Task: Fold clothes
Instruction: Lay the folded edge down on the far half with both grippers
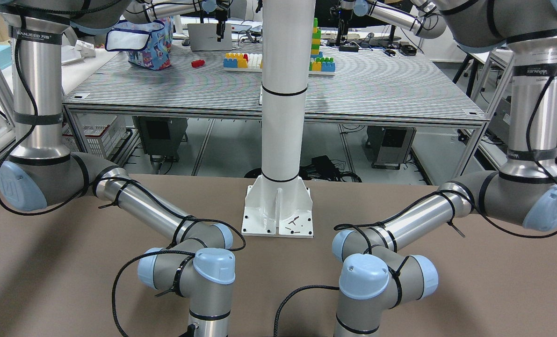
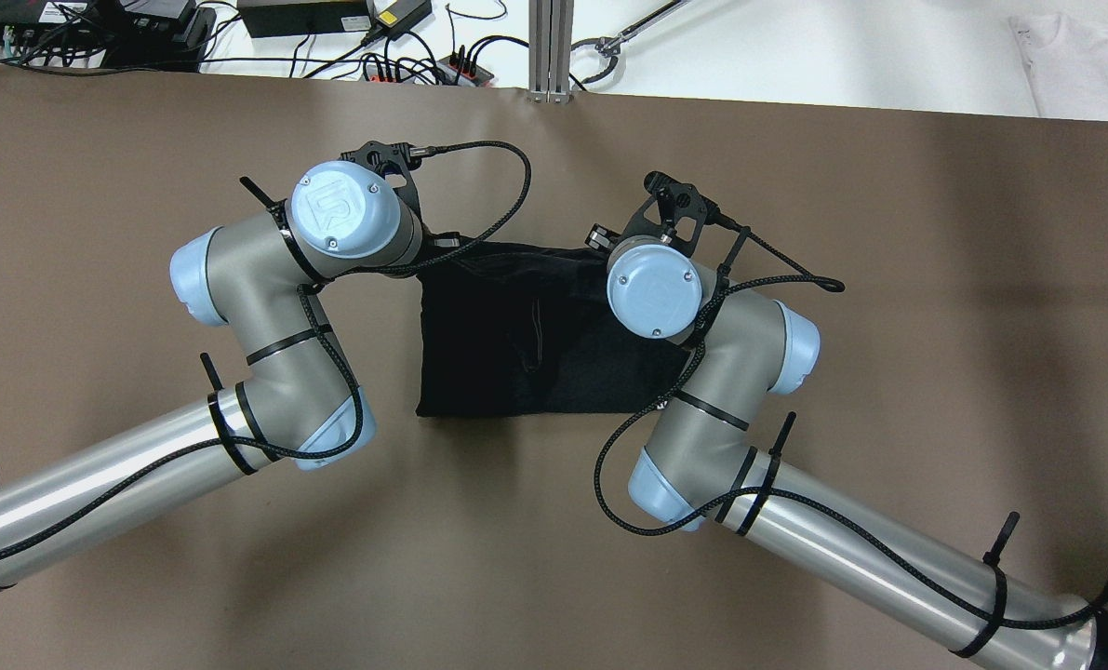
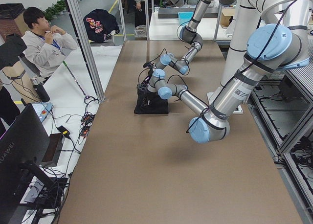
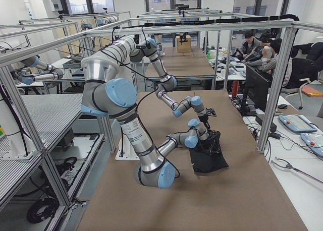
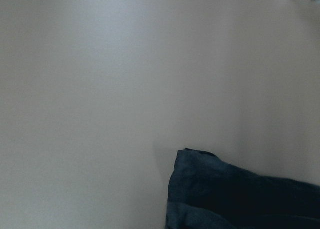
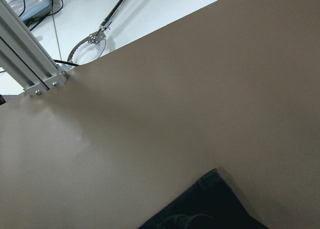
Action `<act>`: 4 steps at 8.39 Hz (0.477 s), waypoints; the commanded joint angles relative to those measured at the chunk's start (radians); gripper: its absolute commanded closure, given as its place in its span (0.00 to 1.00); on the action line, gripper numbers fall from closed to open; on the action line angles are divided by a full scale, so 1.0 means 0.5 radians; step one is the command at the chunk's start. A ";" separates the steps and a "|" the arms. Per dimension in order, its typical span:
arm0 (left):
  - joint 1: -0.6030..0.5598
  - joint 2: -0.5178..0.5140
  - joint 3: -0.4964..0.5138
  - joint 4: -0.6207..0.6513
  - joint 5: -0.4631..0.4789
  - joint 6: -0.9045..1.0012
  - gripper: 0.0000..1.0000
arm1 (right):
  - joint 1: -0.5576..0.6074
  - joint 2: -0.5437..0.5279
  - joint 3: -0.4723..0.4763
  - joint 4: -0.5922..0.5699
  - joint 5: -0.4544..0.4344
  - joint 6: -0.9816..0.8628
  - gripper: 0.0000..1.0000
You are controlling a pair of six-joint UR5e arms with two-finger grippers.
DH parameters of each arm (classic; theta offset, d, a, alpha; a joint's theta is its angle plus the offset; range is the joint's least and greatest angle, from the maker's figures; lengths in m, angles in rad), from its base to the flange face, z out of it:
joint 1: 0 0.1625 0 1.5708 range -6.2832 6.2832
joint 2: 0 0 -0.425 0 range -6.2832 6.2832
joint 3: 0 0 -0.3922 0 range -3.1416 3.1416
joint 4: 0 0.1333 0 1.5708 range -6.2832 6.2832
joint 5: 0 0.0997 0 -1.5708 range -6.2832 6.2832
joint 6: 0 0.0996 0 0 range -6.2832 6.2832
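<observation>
One dark navy rectangular soft cloth (image 2: 516, 344) hangs partly lifted at the middle of the brown table (image 2: 98, 233). Two arms hang over its far corners: left arm (image 2: 330, 223), right arm (image 2: 656, 288). Left gripper and right gripper are hidden under the wrists — open or gripping, can't tell.

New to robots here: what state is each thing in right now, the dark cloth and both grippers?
Black rectangular soft fabric cloth: far edge up off the brown table.
Left gripper: at one far corner of the cloth; open or shut cannot be told.
Right gripper: at the other far corner; open or shut cannot be told.
</observation>
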 commanded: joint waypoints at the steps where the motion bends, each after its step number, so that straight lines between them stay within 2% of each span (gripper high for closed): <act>1: -0.033 -0.095 0.204 -0.138 0.001 0.013 1.00 | 0.006 -0.009 -0.076 0.048 0.003 -0.044 1.00; 2: -0.036 -0.098 0.208 -0.141 -0.005 0.022 0.81 | 0.006 -0.012 -0.098 0.048 0.003 -0.069 0.83; 3: -0.039 -0.098 0.199 -0.144 0.001 0.064 0.01 | 0.028 -0.009 -0.092 0.048 0.006 -0.084 0.22; 4: -0.061 -0.098 0.156 -0.144 -0.017 0.071 0.00 | 0.092 0.006 -0.052 0.048 0.134 -0.121 0.09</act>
